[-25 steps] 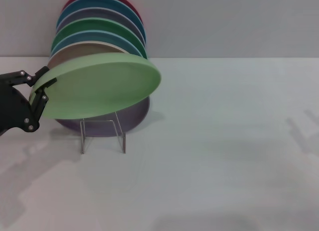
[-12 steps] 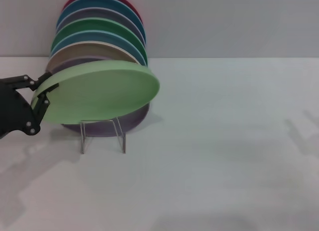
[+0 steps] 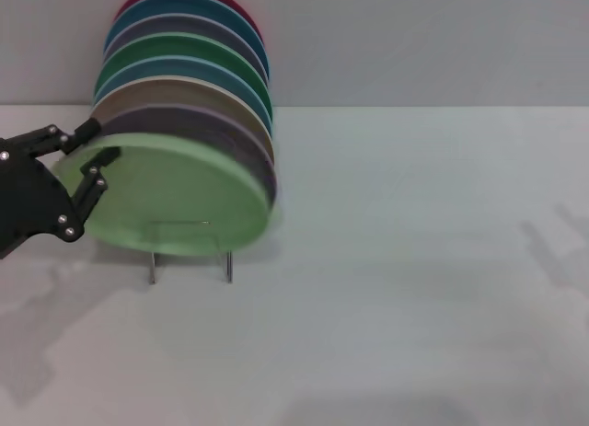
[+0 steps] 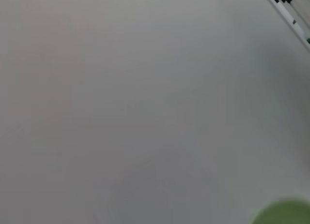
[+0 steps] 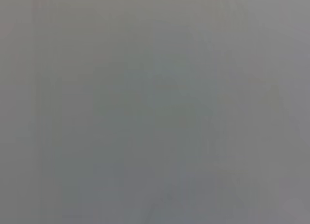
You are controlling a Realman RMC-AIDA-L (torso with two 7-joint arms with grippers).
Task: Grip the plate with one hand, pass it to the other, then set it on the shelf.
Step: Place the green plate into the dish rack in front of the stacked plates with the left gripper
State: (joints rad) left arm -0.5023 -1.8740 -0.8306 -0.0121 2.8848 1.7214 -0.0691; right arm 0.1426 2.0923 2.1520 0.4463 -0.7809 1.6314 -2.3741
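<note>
The pale mint-green plate [image 3: 175, 198] stands tilted at the front of a row of plates, its lower edge in the wire shelf [image 3: 191, 253]. It leans back against the lavender plate [image 3: 198, 127]. My left gripper [image 3: 101, 143] is at the plate's left rim, fingers opening around the edge, one in front and one behind. A sliver of the green plate also shows in the left wrist view [image 4: 285, 213]. The right gripper is out of view, and the right wrist view shows only plain grey.
Behind the mint plate, several coloured plates [image 3: 184, 53] stand in a row back to the wall, including a darker green one [image 3: 198, 47]. The white table [image 3: 414, 260] stretches to the right and front.
The mint plate has been lowered from just above the stand, settling onto the stand against the lavender plate. My left gripper stayed on its left rim.
</note>
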